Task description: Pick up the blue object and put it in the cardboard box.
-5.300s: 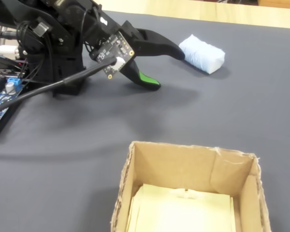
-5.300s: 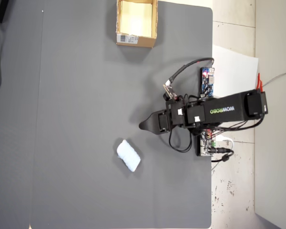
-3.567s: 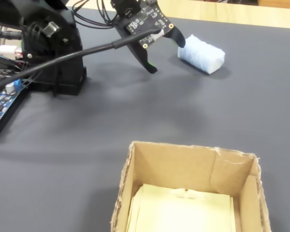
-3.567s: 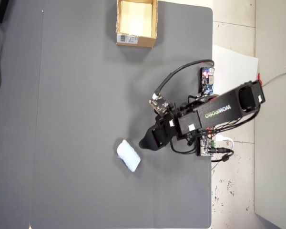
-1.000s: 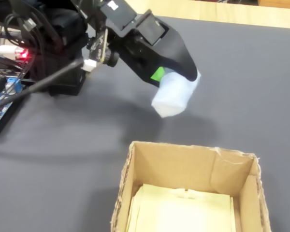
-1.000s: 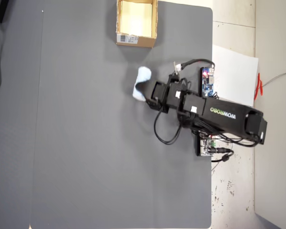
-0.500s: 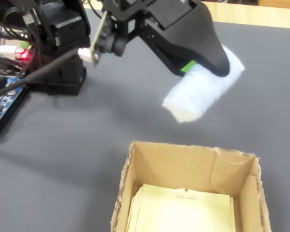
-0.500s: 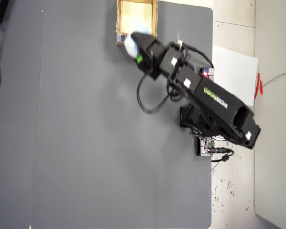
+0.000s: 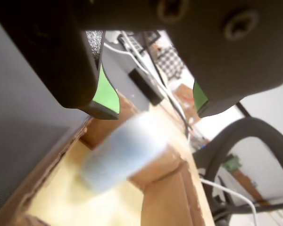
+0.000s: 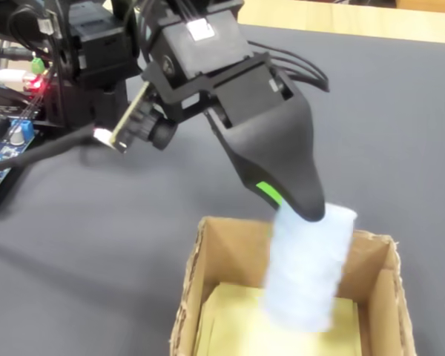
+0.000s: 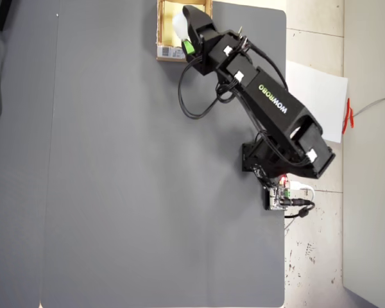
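Note:
The cardboard box (image 10: pixel 208 256) stands at the bottom of the fixed view, and its pale yellowish inside (image 9: pixel 56 200) fills the lower wrist view. My gripper (image 9: pixel 153 106) hangs over it, part open, with a gap between its green pads (image 9: pixel 104 92). The blue object (image 9: pixel 118 155) is a blurred pale lump below the jaws, apart from both pads. In the fixed view the blue object (image 10: pixel 308 274) hangs just under the gripper (image 10: pixel 300 211) tip, partly inside the box. From overhead, the gripper (image 11: pixel 187 25) and the blue object (image 11: pixel 178 22) cover the box (image 11: pixel 170 51).
The arm's base and a circuit board with wires (image 10: pixel 4 144) sit at the fixed view's left. Overhead, the dark grey mat (image 11: pixel 115 179) spreads below the box, with a white sheet (image 11: pixel 317 96) and electronics (image 11: pixel 279 196) off its right edge.
The arm swung from the mat's middle to over the box, carrying the blue object. The jaws have opened and the object has left them, dropping toward the box.

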Controlling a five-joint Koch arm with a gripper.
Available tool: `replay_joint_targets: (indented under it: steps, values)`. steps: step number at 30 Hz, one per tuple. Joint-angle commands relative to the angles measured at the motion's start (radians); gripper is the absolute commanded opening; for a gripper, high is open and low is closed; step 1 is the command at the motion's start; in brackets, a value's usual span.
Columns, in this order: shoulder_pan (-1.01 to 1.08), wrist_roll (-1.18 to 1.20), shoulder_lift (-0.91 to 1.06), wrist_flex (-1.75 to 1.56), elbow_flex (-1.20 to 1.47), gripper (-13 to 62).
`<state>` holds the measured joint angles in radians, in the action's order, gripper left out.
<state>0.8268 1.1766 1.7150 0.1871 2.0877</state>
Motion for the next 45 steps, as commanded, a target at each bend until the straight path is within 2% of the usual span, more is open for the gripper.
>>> replay_joint_targets:
  steps: [1, 8, 16, 22, 34, 45]
  values:
    - [-0.009, 0.031, 0.057, -0.026, -0.071, 30.8]
    - [-0.049, 0.114, 0.123, -0.041, -0.046, 32.4]
    - [-0.218, 0.287, 0.302, -0.100, 0.094, 33.0]
    - [-0.388, 0.410, 0.434, -0.132, 0.239, 33.5]
    - [-0.637, 0.508, 0.646, -0.219, 0.586, 33.7]
    - [-0.673, 0.535, 0.653, -0.238, 0.804, 34.0]
